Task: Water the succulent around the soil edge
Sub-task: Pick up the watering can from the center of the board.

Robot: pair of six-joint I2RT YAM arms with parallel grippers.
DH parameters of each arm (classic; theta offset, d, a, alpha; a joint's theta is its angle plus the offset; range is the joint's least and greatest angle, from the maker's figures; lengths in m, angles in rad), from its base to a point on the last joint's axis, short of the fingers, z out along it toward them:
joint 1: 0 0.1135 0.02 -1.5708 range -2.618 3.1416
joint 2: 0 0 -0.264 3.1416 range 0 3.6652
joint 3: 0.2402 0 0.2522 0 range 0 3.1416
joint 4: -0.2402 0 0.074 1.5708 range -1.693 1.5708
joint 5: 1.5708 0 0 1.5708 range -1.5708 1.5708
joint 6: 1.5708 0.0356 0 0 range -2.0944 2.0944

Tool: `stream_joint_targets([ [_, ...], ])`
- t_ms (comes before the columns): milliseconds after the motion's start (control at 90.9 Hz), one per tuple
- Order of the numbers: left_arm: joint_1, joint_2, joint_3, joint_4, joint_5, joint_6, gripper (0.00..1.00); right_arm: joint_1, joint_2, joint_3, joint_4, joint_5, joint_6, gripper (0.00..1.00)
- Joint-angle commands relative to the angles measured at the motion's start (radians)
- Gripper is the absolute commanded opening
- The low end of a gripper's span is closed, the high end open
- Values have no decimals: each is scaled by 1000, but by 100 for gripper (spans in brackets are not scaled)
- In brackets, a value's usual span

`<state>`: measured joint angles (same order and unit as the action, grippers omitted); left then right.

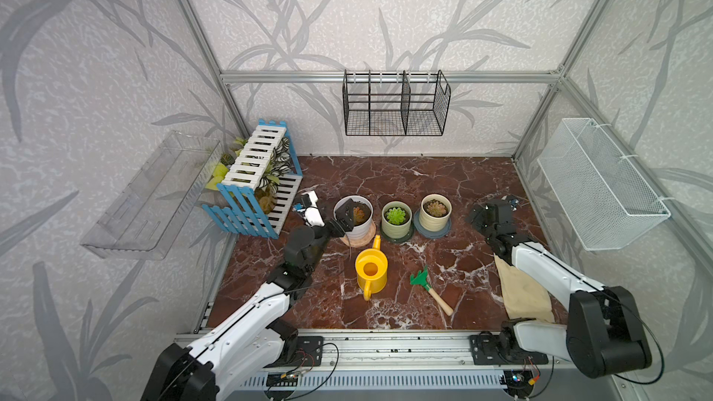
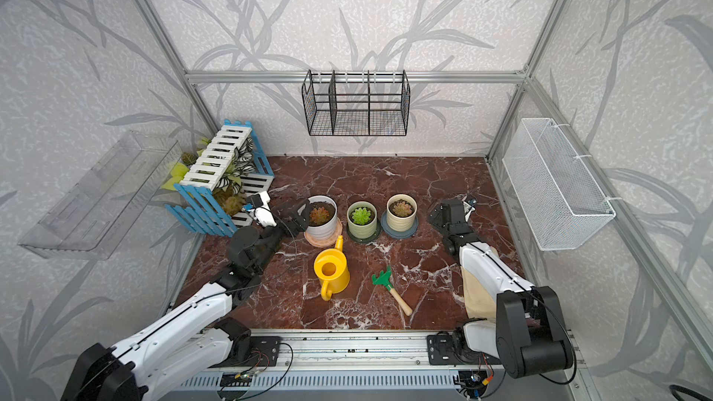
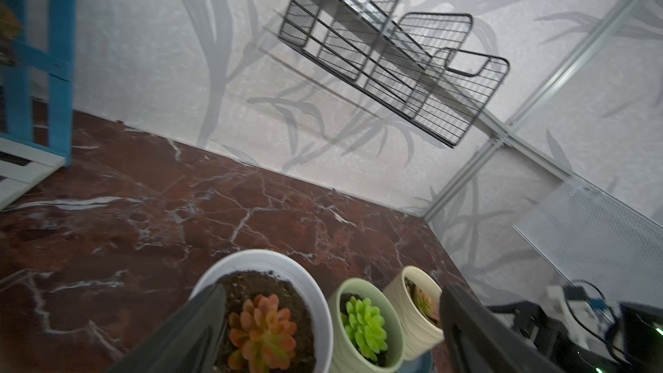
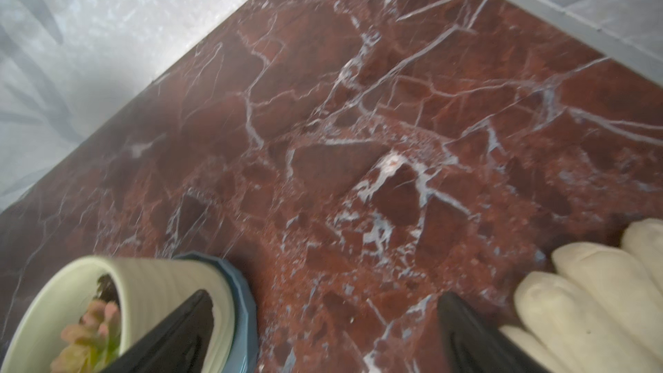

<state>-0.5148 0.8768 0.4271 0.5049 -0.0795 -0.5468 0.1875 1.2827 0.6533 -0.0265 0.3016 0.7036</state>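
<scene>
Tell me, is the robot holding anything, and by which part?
Nothing is held. The left tool and the right tool are both open and empty; the yellow watering can stands untouched.

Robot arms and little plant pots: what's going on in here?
Two robot arms are set to water a succulent. The left gripper, jaws open and empty, hangs at the white pot holding the orange succulent. The right gripper, also open, hangs near the cream pot. The yellow watering can stands untouched on the table in front of the pots.
</scene>
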Motion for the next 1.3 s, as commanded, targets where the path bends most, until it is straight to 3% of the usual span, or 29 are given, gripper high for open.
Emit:
stream_joint_targets([
  [0,-66,-75,-28,-177,19,22,84,91,-32,6,-32,56,-79,99],
  [176,-191,-249,-98,-362,-3,-31,73,184,-74,19,-70,91,-103,99],
  [352,-438,-361,-133,-530,-201,-57,70,211,-109,-3,-63,86,-91,99],
  [550,-736,-338,-132,-631,-443,-115,64,211,-125,-8,-61,79,-89,99],
  [726,-908,-244,-65,-758,-569,-151,58,210,-140,-13,-57,92,-87,99],
  [880,-936,-162,-76,-760,-552,-196,56,210,-150,-14,-57,101,-86,99],
  [1023,-935,-150,-134,-636,-528,-189,55,210,-160,-14,-57,115,-85,99],
  [1287,-880,-176,-215,-576,-519,-214,42,211,-163,-11,-55,118,-81,99],
])
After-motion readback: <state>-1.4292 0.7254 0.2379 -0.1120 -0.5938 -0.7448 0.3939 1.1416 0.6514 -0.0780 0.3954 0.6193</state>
